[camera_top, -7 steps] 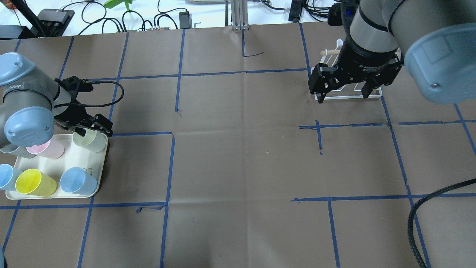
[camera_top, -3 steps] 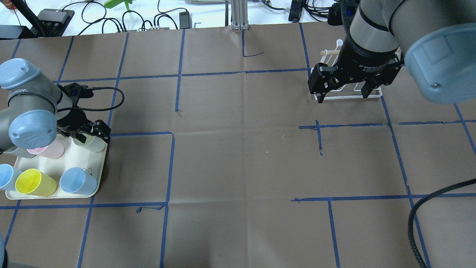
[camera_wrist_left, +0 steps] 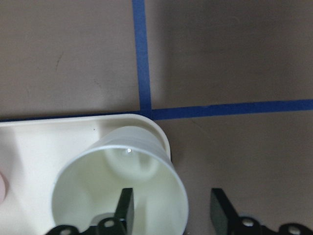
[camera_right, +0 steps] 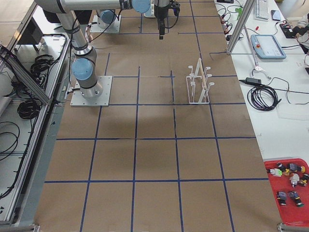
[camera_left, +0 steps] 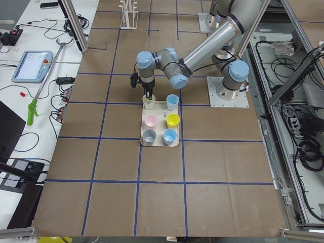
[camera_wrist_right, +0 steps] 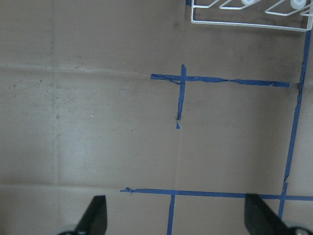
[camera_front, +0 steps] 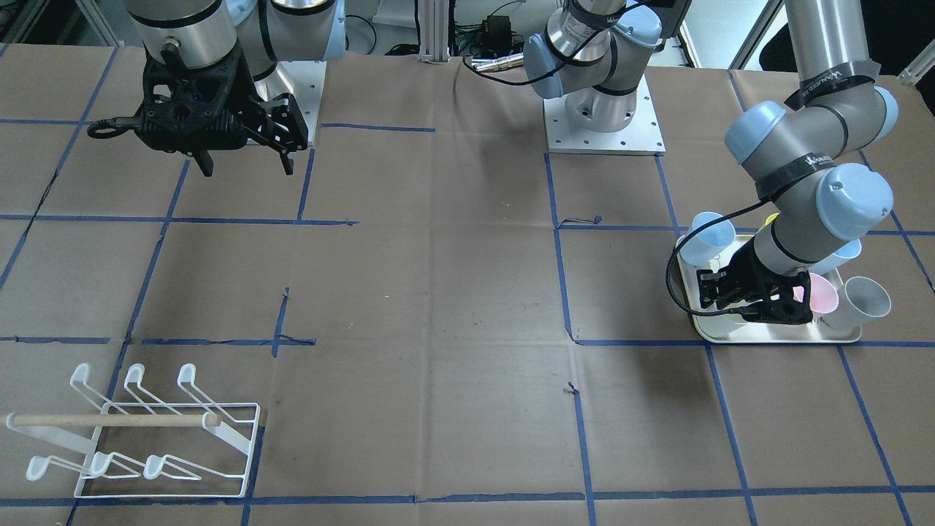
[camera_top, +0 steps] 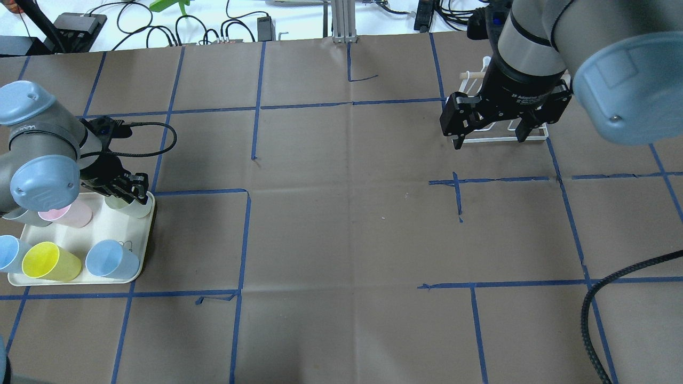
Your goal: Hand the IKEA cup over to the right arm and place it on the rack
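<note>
A pale green cup (camera_top: 133, 207) stands upright at the far right corner of the cream tray (camera_top: 106, 229). My left gripper (camera_top: 127, 194) is closing, low over it. In the left wrist view one finger (camera_wrist_left: 124, 208) is inside the cup (camera_wrist_left: 146, 147) and the other (camera_wrist_left: 221, 210) is outside its wall, over the table. My right gripper (camera_top: 490, 136) is open and empty, held high; in the overhead view it overlaps the white wire rack (camera_top: 501, 140). The rack (camera_front: 146, 438) with its wooden dowel stands bare.
On the tray (camera_front: 774, 340) stand also a pink cup (camera_top: 72, 213), a yellow one (camera_top: 48, 261), two blue ones (camera_top: 109, 260) and a grey one (camera_front: 865, 299). Brown paper with blue tape lines covers the table. Cables lie beyond the far edge.
My left gripper has moved down and nearer over the pale green cup, so its fingers now straddle the cup's wall. The right arm has shifted slightly.
</note>
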